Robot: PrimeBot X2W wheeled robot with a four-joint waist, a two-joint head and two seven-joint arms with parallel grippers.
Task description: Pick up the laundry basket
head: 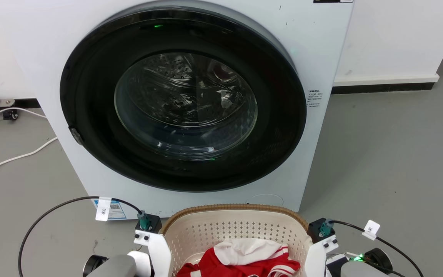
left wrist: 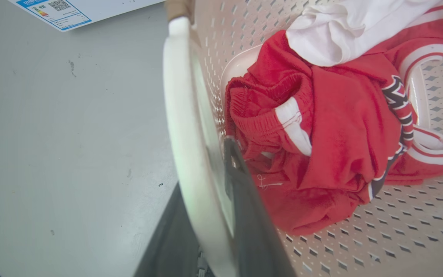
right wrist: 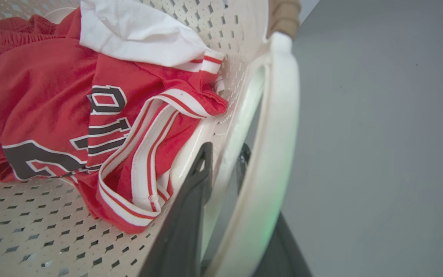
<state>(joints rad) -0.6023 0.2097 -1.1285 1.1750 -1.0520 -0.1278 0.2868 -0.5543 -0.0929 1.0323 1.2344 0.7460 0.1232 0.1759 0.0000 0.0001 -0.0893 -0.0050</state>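
Note:
The laundry basket (head: 237, 227) stands at the bottom of the head view, just before the washer; it is cream with perforated walls and a brown woven-look rim. Red and white clothes (head: 244, 257) lie inside it. In the left wrist view, my left gripper (left wrist: 206, 169) straddles the white loop handle (left wrist: 183, 115) on the basket's left side, one dark finger (left wrist: 252, 215) inside the basket and the other outside, shut on the handle. In the right wrist view, my right gripper (right wrist: 225, 154) is shut the same way on the right handle (right wrist: 279, 127).
The white front-loading washer (head: 321, 57) fills the upper head view, and its dark round door (head: 183, 100) is closed. White cables (head: 14, 157) lie on the grey floor at the left. Bare grey floor (head: 390, 161) extends to the right. A white wall with dark skirting stands behind.

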